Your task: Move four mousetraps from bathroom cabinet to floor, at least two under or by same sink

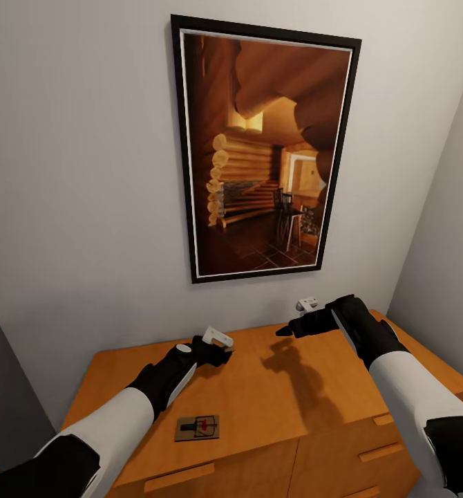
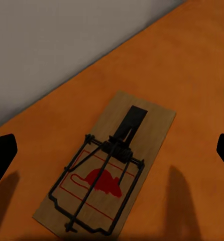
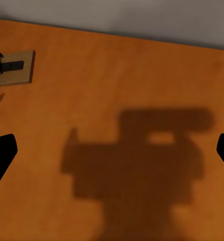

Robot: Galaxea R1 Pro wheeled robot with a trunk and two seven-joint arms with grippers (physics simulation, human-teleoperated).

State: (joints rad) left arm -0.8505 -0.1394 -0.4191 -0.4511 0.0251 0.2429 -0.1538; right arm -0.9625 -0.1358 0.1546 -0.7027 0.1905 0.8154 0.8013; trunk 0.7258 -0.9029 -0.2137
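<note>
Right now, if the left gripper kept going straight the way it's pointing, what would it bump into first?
Probably the flat tan-brown mousetrap with the black spring bar, lying on the orange-brown wooden cabinet top. The left wrist view shows it between the open left gripper's fingertips, though depth is unclear.

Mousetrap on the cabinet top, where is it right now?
In the head view the mousetrap lies flat near the front edge of the cabinet top, on its left half, just beside the left forearm. The left wrist view shows it below that open tool.
</note>
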